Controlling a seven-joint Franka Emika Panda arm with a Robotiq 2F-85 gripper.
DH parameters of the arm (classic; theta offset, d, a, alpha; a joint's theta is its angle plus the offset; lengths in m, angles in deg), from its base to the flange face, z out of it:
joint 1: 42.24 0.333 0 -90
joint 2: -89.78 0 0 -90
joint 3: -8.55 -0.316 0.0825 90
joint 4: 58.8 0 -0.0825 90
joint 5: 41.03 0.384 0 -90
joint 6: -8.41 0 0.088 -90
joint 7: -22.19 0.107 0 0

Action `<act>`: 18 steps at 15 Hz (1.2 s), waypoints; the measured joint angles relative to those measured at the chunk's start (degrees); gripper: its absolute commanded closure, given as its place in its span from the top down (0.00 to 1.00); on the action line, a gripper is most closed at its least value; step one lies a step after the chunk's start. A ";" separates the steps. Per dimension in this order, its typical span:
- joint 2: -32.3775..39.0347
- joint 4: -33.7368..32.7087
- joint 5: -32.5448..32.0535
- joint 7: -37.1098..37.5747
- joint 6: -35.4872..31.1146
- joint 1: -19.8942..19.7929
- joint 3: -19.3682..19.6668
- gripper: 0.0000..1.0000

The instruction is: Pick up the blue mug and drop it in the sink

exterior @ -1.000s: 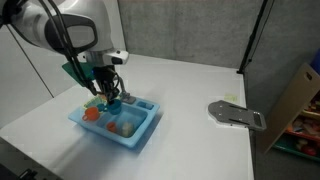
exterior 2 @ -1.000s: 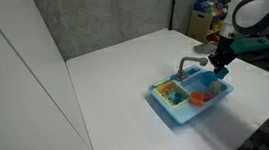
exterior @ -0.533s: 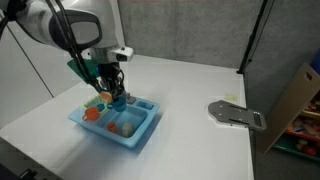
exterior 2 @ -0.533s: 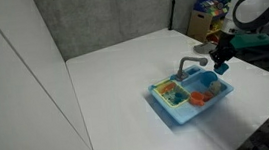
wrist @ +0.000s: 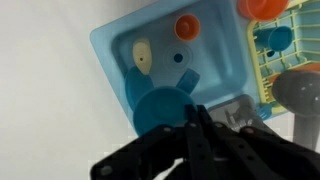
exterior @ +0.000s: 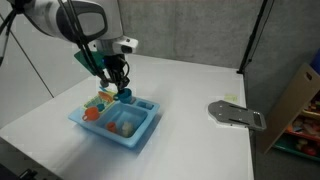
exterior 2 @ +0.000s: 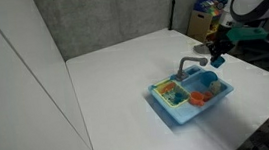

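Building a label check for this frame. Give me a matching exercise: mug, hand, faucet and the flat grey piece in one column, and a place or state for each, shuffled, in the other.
Things:
1. mug
2. hand
3. faucet
4. flat grey piece

Place or state:
A. lies on the table, apart from the sink
B. shut on the mug
C. held in the air above the sink
D. curved, stands at the sink's edge

Pairs: 1-C, 2-B, 3-D, 4-A
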 measured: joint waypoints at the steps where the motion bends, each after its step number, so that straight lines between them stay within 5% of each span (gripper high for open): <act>1: 0.43 -0.63 0.58 0.00 0.02 0.02 -0.09 0.02; 18: 12.18 -9.46 2.36 4.44 0.16 0.61 -0.24 0.02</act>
